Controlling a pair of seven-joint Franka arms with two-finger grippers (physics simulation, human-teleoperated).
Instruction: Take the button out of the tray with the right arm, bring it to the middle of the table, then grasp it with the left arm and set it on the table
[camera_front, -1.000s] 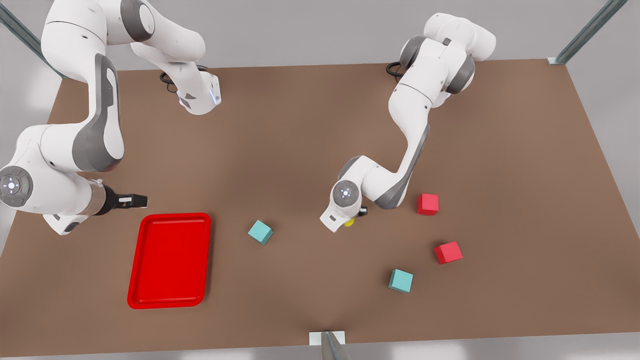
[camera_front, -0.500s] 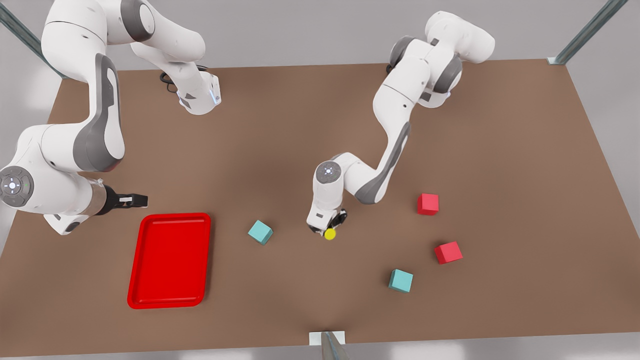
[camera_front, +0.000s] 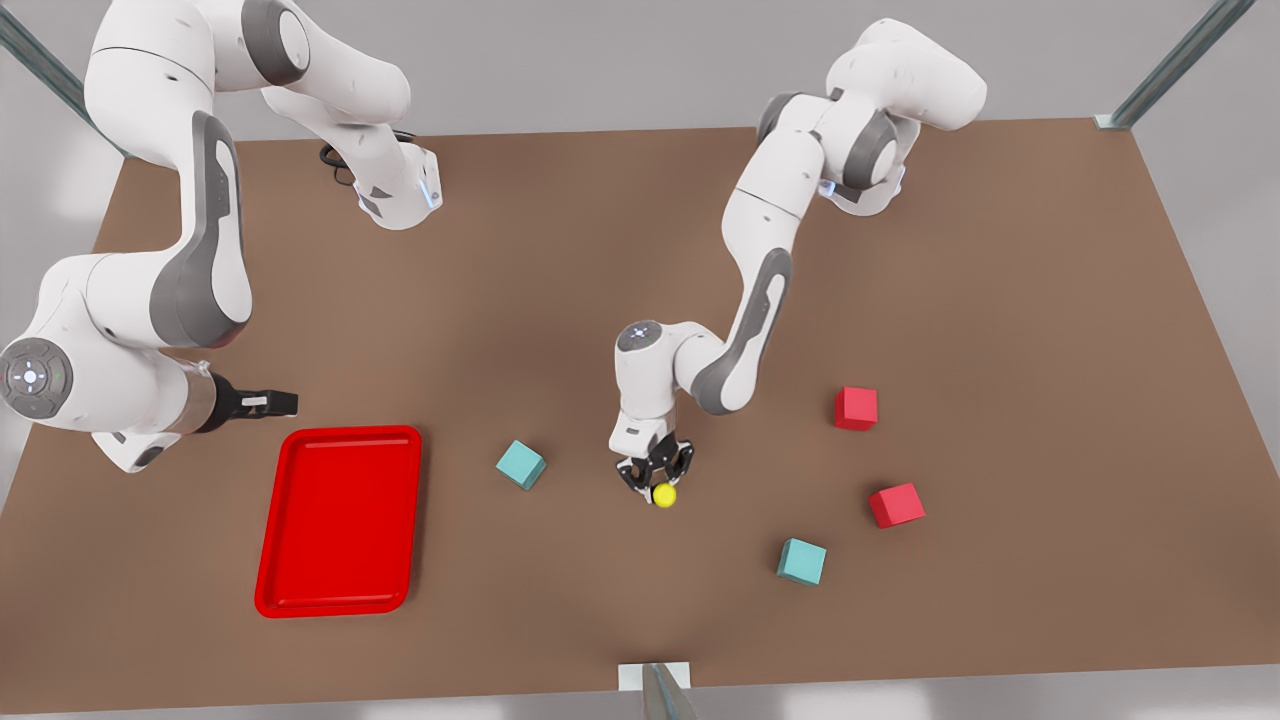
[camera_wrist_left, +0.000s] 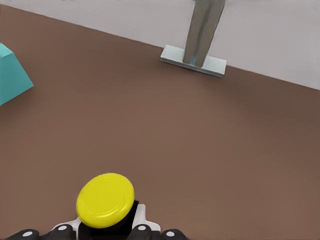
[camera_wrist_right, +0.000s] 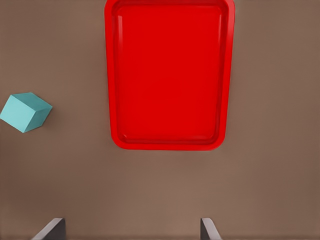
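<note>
- The left gripper (camera_front: 657, 482) hangs low over the middle of the table (camera_front: 560, 280), its 2 black fingers pinching the button (camera_front: 664, 494) by its dark body, the round yellow cap facing outward.
- In the left wrist view, the button (camera_wrist_left: 106, 200) sits just ahead of the fingertips (camera_wrist_left: 65, 229), with bare brown tabletop beyond it; whether the button touches the table cannot be told.
- The button is well clear of the tray (camera_front: 340, 518), which lies flat near the table's front edge on the front view's left.
- The right gripper (camera_front: 262, 402) waits above and just beside the tray's far corner, pointing down at the table, with nothing in its grasp.
- The right wrist view looks straight down on the tray (camera_wrist_right: 169, 75), with the 2 fingertips (camera_wrist_right: 51, 230) spread wide apart at the edge of the picture.
- A teal cube (camera_front: 521, 464) rests on the table between the tray and the left gripper, apart from both; it also appears in the right wrist view (camera_wrist_right: 24, 112).
- A second teal cube (camera_front: 802, 561) and 2 red cubes (camera_front: 856, 408) (camera_front: 896, 505) lie scattered on the front view's right, apart from one another and from the button.
- A metal post on a pale base plate (camera_wrist_left: 194, 60) stands at the table's near edge, seen ahead of the left gripper.
</note>
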